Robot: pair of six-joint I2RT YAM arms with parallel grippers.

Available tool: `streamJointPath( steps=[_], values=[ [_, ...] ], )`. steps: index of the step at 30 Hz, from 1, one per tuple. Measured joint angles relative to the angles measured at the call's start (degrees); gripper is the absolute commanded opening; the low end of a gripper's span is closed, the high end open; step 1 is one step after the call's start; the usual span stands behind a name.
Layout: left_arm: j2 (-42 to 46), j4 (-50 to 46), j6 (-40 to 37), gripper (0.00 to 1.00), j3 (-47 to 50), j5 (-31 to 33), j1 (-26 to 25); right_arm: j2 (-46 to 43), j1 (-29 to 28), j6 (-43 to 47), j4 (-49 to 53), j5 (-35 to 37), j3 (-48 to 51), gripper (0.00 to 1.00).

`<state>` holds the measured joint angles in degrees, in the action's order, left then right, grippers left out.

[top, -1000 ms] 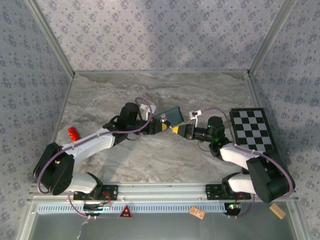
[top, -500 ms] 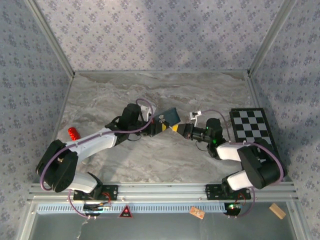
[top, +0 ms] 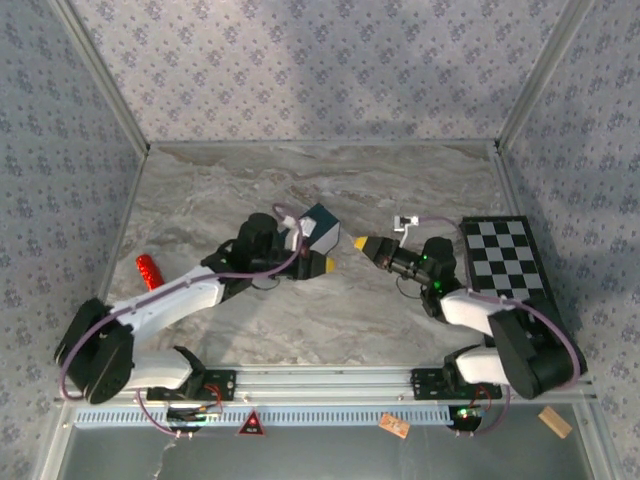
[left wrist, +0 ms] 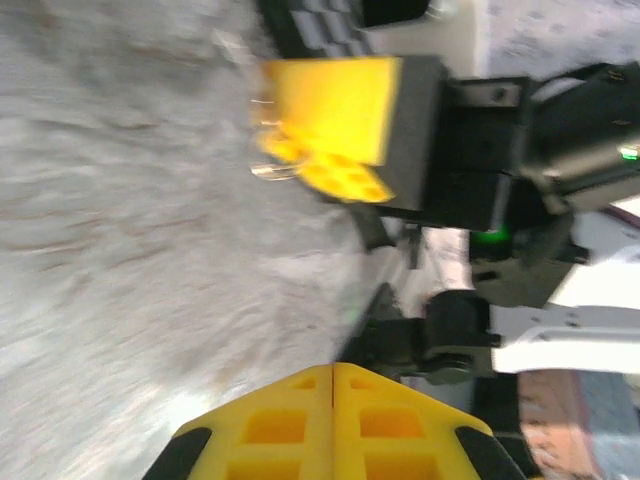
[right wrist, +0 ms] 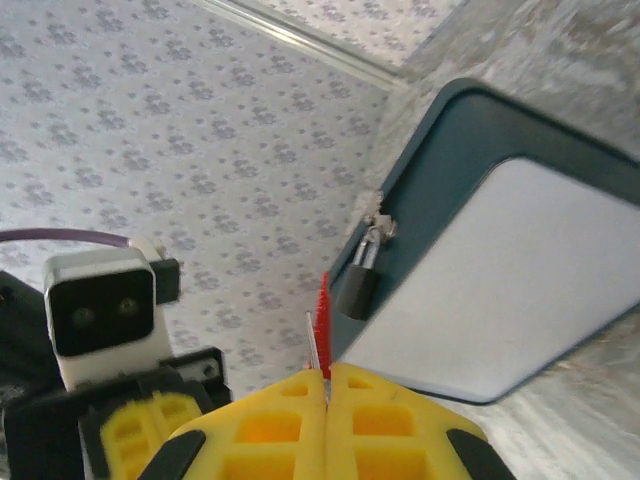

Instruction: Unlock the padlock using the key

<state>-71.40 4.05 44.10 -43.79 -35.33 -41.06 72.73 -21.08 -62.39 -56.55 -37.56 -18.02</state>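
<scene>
Just short of the padlock (right wrist: 357, 280), right gripper (right wrist: 328, 380) pinches the key (right wrist: 312, 350) aimed its way, probably for insertion; left gripper (left wrist: 333, 375) is pressed together, empty.

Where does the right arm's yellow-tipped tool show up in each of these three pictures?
Top external: the right tool sits just right of centre, pointing left.
Left wrist: upper middle, its tips pointing left.
Right wrist: bottom centre, shut, with the thin key poking out.
Shared landmark: the left tool, also yellow-tipped, at bottom centre in its own wrist view and lower left in the right wrist view.
</scene>
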Motion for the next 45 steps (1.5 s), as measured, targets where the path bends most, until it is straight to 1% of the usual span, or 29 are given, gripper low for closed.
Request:
streamJointPath(
  steps=[1,2,4,6,8,10,12,16,18,23,29,33,37,40,45],
  values=[
    [2.2,-4.6,-1.4,0.15,-0.5,2.6,1.5,-2.6,0.1,2.2,4.2,0.9,-0.1,0.0],
    [3.9,-8.4,-2.5,0.2,-1.1,4.8,2.6,-4.8,-0.1,4.0,7.6,1.2,-0.3,0.0],
    [6.8,-15.9,-3.0,0.23,-3.6,9.7,5.7,-9.4,-1.6,8.2,16.1,2.6,-1.6,0.0],
    [7.5,-20.1,-2.7,0.27,-5.8,13.0,7.4,-11.9,-3.3,11.2,22.3,3.9,-3.8,0.0],
    [6.4,-23.7,-2.1,0.29,-8.0,15.1,7.7,-13.1,-4.7,13.0,26.0,5.2,-5.6,0.0],
    [3.9,-26.9,-1.3,0.34,-9.9,16.7,7.6,-13.3,-6.3,13.8,28.5,6.9,-6.6,0.0],
    [1.0,-29.8,-0.9,0.36,-11.2,17.9,7.6,-12.9,-8.2,14.1,29.9,8.9,-6.9,0.0],
    [-3.1,-33.0,-0.5,0.37,-12.6,19.5,7.6,-10.6,-13.9,15.2,32.6,13.3,-7.9,0.0],
    [-4.6,-33.6,-0.5,0.36,-13.5,19.9,7.5,-9.1,-15.3,15.5,32.8,14.5,-8.7,0.0],
    [-7.6,-33.9,-0.6,0.37,-17.2,21.7,7.5,-6.2,-15.5,16.3,32.8,16.3,-10.2,0.0],
    [-12.0,-34.3,-1.1,0.4,-22.1,24.3,7.0,-3.6,-15.5,17.2,32.8,16.4,-11.8,0.0],
    [-17.5,-36.9,-1.5,0.4,-27.2,26.0,6.4,-3.3,-15.5,17.4,32.9,16.4,-11.8,0.0],
    [-21.9,-42.1,-1.6,0.42,-33.1,30.4,4.4,-3.4,-15.5,17.5,33.1,16.9,-11.8,0.0],
    [-26.4,-48.1,-1.6,0.42,-39.4,35.3,1.8,-4.7,-15.4,17.9,34.4,17.3,-11.8,0.0],
    [-35.8,-60.6,-1.7,0.42,-52.5,45.1,-3.0,-8.5,-14.3,18.4,35.9,17.9,-11.7,0.0]
  ],
)
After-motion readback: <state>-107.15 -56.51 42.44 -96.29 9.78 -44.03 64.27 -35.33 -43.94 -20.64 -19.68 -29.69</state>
